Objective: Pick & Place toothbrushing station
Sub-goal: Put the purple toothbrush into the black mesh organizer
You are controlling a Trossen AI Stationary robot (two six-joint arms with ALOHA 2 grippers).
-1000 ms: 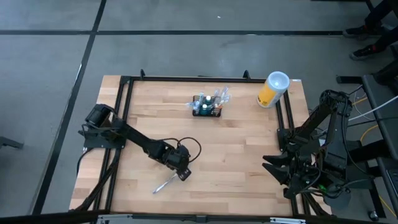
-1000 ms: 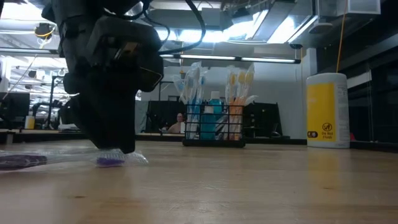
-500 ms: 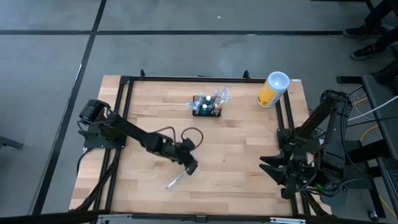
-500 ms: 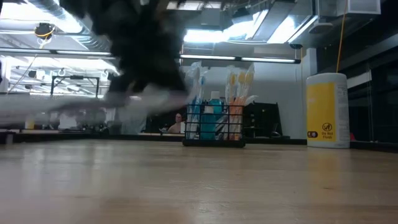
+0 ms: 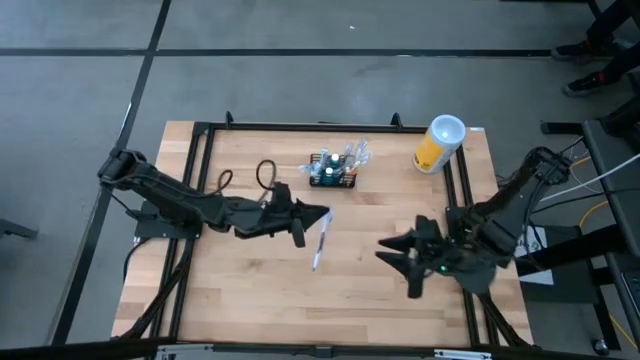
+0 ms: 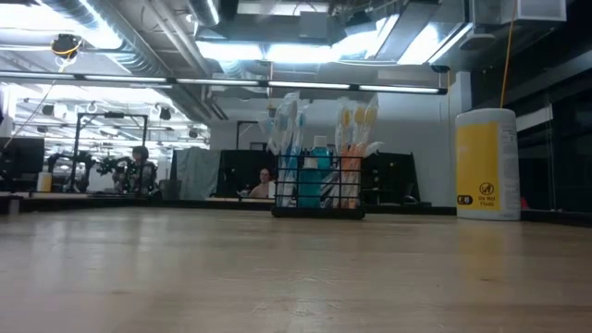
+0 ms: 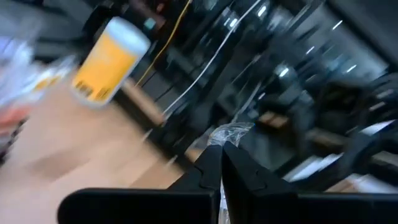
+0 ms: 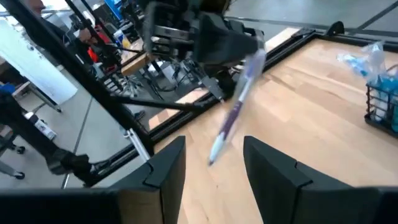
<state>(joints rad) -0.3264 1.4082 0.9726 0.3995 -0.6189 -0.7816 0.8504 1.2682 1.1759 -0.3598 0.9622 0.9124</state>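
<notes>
Overhead and bench-level views of a wooden bench (image 5: pixel 380 290) with two dark arms. The toothbrushing station (image 5: pixel 333 171), a low black wire-mesh caddy holding upright wrapped toothbrushes and a small white-capped bottle, stands near the far edge of the bench, about midway across; in the low view it (image 6: pixel 319 188) sits upright on the bench with the brush heads rising well above its rim. A yellow canister (image 5: pixel 438 145) with a white lid stands to the right of the station, well apart from it.

The left gripper (image 5: pixel 318 216) is raised above the middle of the bench, just in front of the station and apart from it. Its fingers are closed tight on the top end of a wrapped toothbrush (image 5: pixel 320 243), which hangs down toward the near side; the left wrist view shows the two fingertips pressed together with clear wrapping (image 7: pixel 229 132) pinched between them.

The right gripper (image 5: pixel 392 252) reaches in over the right-centre of the bench, near the hanging toothbrush and well in front of the station. Its fingers are part open and hold nothing; in the right wrist view the toothbrush (image 8: pixel 236 106) appears beyond the gap between them.
</notes>
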